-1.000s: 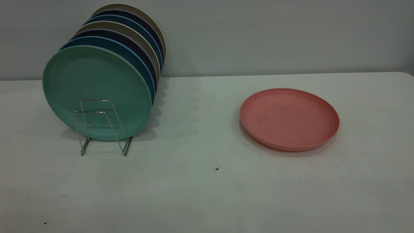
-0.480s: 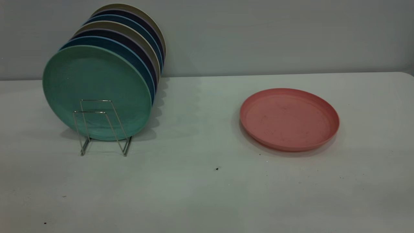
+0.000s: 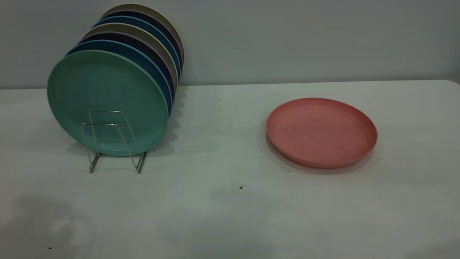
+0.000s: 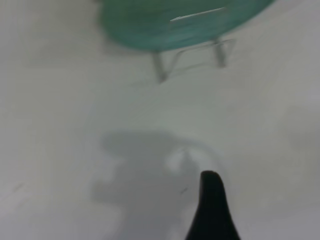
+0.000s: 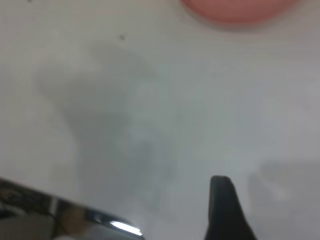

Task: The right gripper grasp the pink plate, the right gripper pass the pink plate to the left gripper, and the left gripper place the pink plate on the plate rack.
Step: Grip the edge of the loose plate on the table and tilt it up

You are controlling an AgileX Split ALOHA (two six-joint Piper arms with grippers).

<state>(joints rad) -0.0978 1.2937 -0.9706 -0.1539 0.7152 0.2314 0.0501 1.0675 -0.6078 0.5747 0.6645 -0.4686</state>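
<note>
The table [image 3: 230,216] fills the lower two thirds of the exterior view, pale and lightly speckled, with soft shadows lying across its near edge. Neither arm shows in that view.

On the table's left side stands a row of plates on edge. The teal plate [image 3: 107,102] is the nearest of them, and blue, dark and beige plates are ranked behind it. They sit in the rack [image 3: 114,142], whose two front wire loops stand free in front of the teal plate.

The pink plate [image 3: 321,132] lies flat on the table at the right, rim up, well apart from the rack and touched by nothing.

The left gripper [image 4: 212,210] shows only in its own wrist view, as one black finger tip above bare table. A grey shadow spreads on the surface just ahead of it. The teal plate [image 4: 180,22] and the rack's feet [image 4: 192,55] lie well beyond that finger, farther out ahead. With one finger visible, I cannot tell whether this gripper is released or clenched; it holds nothing that can be seen.

The right gripper [image 5: 225,210] likewise shows one dark finger over bare table. The pink plate [image 5: 240,10] is well ahead of it, only its edge in view. Its state cannot be told either.
</note>
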